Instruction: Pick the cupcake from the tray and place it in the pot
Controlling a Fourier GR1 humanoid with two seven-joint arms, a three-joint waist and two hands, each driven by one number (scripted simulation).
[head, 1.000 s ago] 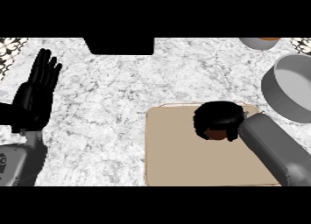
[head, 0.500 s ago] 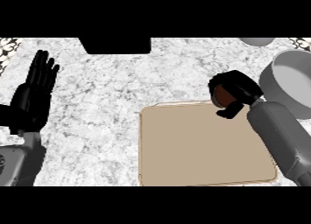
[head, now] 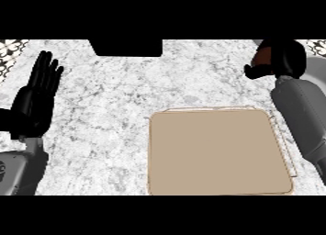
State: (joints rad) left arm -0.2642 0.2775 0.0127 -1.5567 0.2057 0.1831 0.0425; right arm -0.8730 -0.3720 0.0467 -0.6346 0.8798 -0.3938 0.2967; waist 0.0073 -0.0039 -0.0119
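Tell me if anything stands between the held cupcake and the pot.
Nothing visible does. The right hand holds the cupcake just left of the pot, and a grey bowl stands just behind the cupcake.

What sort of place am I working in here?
Likely a kitchen counter: a marbled worktop with a tan tray, a grey pot at the right edge, and a cupcake in the right hand.

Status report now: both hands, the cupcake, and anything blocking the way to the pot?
Right hand shut on cupcake, beside pot. Left hand open, resting at left. Tray bare. No obstruction seen.
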